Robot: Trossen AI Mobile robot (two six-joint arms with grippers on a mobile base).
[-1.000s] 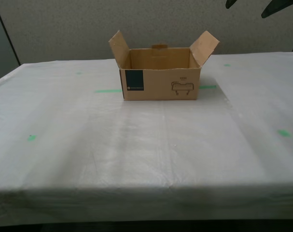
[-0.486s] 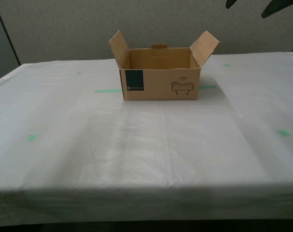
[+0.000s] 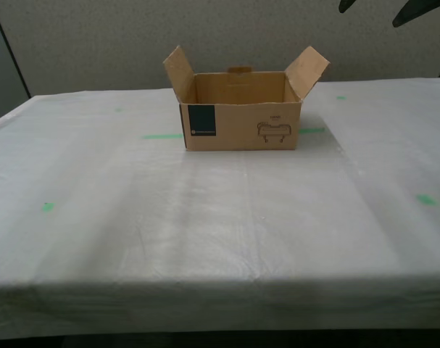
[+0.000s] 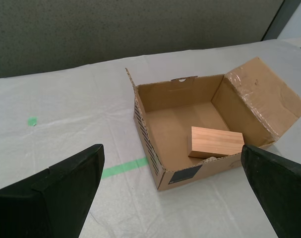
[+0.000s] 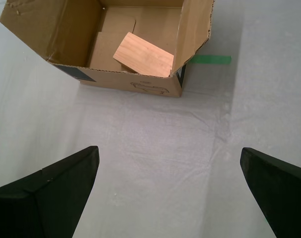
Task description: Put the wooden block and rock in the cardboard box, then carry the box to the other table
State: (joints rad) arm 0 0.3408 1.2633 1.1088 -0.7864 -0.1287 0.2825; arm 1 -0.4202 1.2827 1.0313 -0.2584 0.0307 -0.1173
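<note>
Nothing moved: brown open-flapped cardboard box.

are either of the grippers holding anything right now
No. My first gripper and my second gripper are both open and empty; the wooden block lies inside the cardboard box.

The other table, draped in white cloth, carries the cardboard box and green tape marks.

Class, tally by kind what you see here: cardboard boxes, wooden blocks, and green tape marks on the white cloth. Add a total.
cardboard box: 1
wooden block: 1
green tape marks: 6 in the exterior view
Total: 8
</note>
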